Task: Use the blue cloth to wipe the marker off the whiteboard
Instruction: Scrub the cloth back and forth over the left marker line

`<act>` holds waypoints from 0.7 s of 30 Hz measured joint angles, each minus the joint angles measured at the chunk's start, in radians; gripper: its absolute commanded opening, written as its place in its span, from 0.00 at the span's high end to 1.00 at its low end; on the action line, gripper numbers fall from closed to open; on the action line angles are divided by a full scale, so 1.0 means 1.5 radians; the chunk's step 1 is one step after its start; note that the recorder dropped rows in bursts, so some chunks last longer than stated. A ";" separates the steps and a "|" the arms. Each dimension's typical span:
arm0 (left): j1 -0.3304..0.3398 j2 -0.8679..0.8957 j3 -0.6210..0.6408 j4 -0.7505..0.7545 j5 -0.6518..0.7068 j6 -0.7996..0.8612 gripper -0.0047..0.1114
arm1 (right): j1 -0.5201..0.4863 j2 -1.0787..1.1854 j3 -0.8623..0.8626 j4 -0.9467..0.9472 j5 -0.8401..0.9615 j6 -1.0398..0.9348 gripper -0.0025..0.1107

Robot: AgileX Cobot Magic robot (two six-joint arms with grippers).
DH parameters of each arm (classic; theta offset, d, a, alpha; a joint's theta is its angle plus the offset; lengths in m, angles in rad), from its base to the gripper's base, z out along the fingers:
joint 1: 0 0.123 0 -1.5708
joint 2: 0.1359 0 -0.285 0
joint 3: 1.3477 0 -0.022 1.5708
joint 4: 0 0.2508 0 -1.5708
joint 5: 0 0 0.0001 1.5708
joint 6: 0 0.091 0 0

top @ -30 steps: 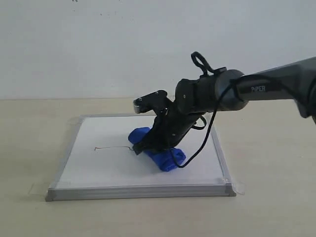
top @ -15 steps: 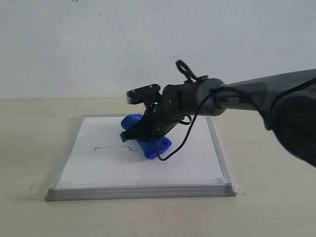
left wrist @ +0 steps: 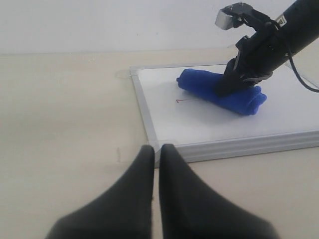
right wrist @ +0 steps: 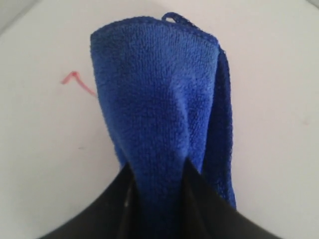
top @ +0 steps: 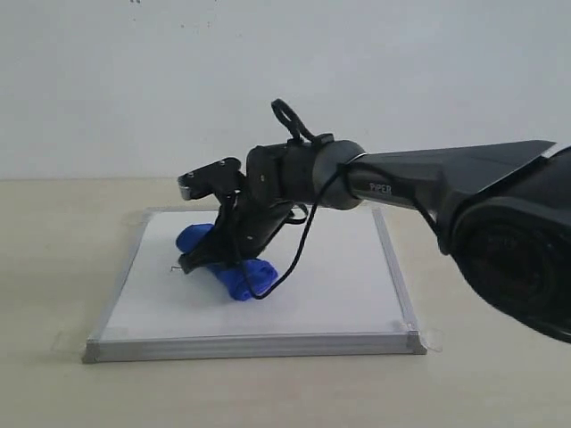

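Note:
The whiteboard (top: 339,285) lies flat on the table, silver-framed. My right gripper (top: 214,257) is shut on the blue cloth (top: 234,278), a rolled bundle pressed on the board's left half. The cloth (right wrist: 159,114) fills the right wrist view between the fingers (right wrist: 112,209). Only a short hooked end of the marker (right wrist: 76,80) line shows beside the cloth, seen too as a faint marker stroke (left wrist: 183,100). My left gripper (left wrist: 155,149) hovers shut over the bare table, off the whiteboard's (left wrist: 199,129) near corner.
The beige table (top: 62,241) surrounds the board, with a white wall behind. Clear tape tabs (top: 432,338) stick out at the board's front corners. The right arm (top: 446,183) stretches across from the right above the board.
My right gripper has dragged the cloth leftward across the board, over the pen line. Most of the stroke seen earlier is now gone or covered.

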 measured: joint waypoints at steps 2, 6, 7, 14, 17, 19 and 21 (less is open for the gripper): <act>0.000 0.000 0.000 0.000 0.000 0.000 0.93 | -0.020 0.007 -0.003 -0.038 -0.005 0.040 0.98; 0.000 0.000 0.000 0.000 0.000 0.000 0.93 | -0.054 0.017 -0.008 -0.134 -0.018 0.124 0.98; 0.000 0.000 0.000 0.000 0.000 0.000 0.93 | -0.056 0.017 -0.009 -0.146 -0.022 0.139 0.98; 0.000 0.000 0.000 0.000 0.000 0.000 0.93 | -0.002 0.020 -0.009 -0.144 -0.035 0.124 0.98; 0.000 0.000 0.000 0.000 0.000 0.000 0.93 | 0.048 0.020 -0.009 -0.123 -0.039 0.088 0.98; 0.000 0.000 0.000 0.000 0.000 0.000 0.93 | 0.055 0.020 -0.014 -0.124 -0.032 0.074 0.98; 0.000 0.000 0.000 0.000 0.000 0.000 0.93 | 0.042 0.024 -0.019 -0.148 -0.027 0.093 0.98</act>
